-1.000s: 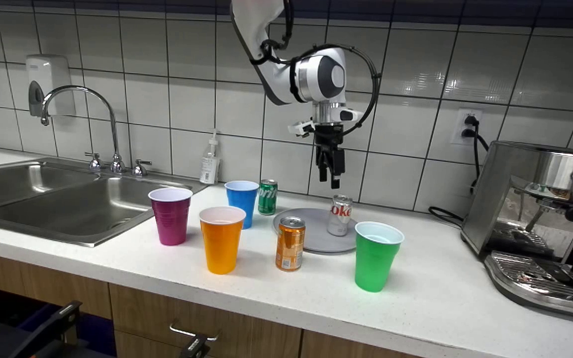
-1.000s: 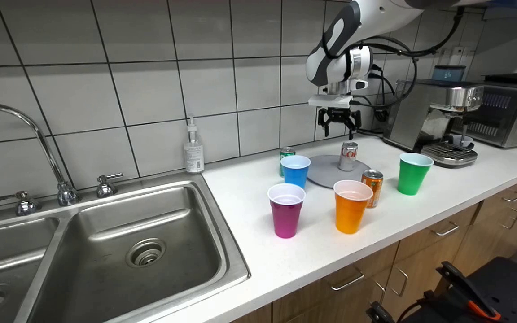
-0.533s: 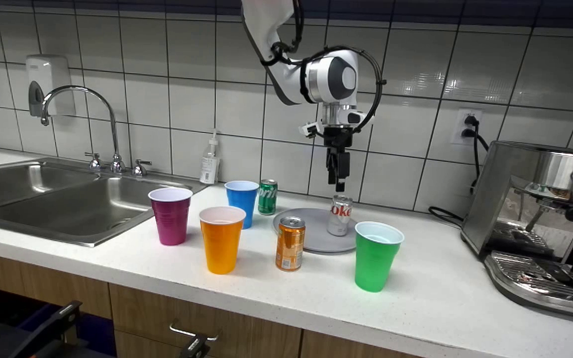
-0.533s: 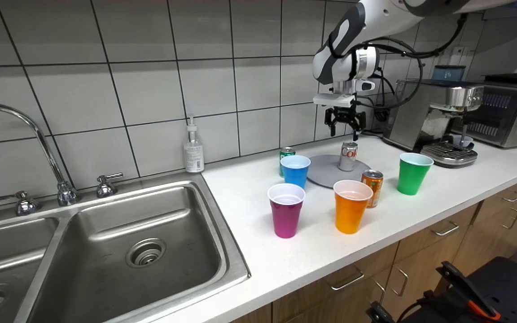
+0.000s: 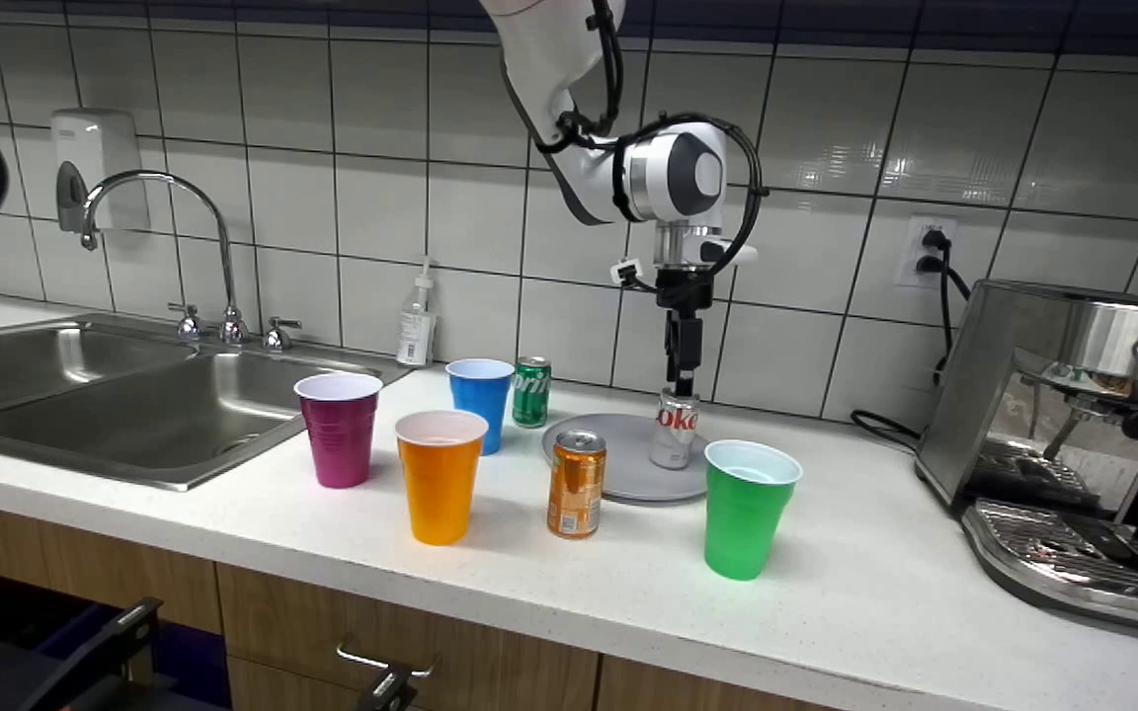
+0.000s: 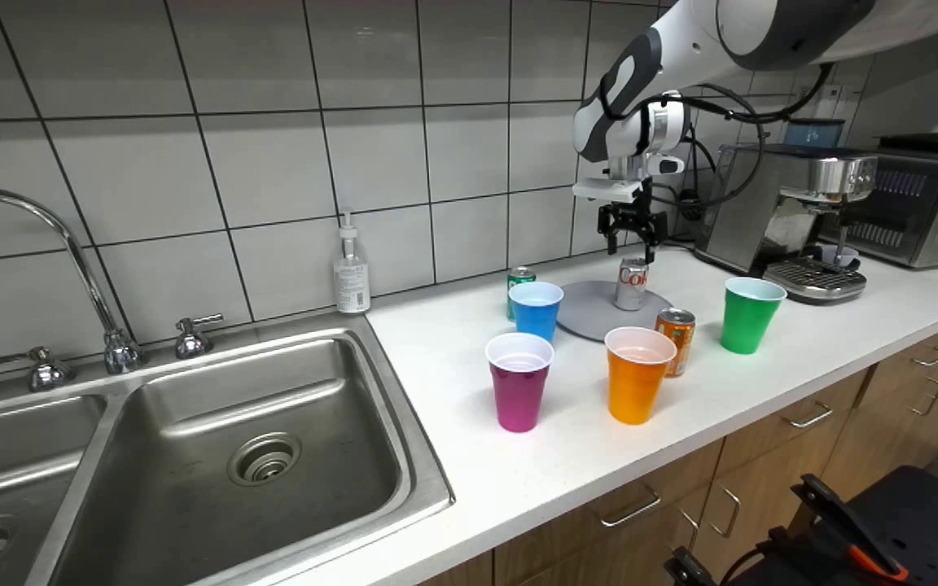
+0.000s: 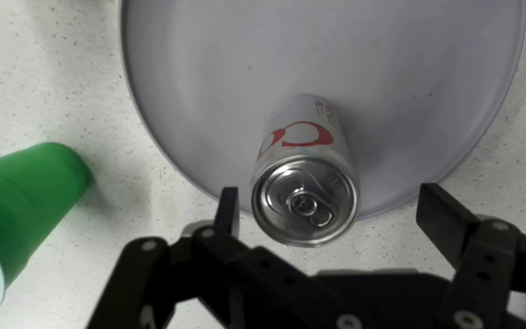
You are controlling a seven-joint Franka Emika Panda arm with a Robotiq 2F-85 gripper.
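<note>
While upright, red-lettered "Coke" can (image 5: 675, 433)

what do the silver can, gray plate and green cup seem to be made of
Silver can: likely aluminum, shiny; bright glints on its metallic top.
Gray plate: perhaps plastic or ceramic, matte; only a soft sheen shows, so unsure.
Green cup: probably thin plastic, softly glossy; tapered disposable shape, pale inside.

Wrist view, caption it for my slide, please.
Open gripper over a silver Coke can standing on a gray plate, green cup nearby.
</note>
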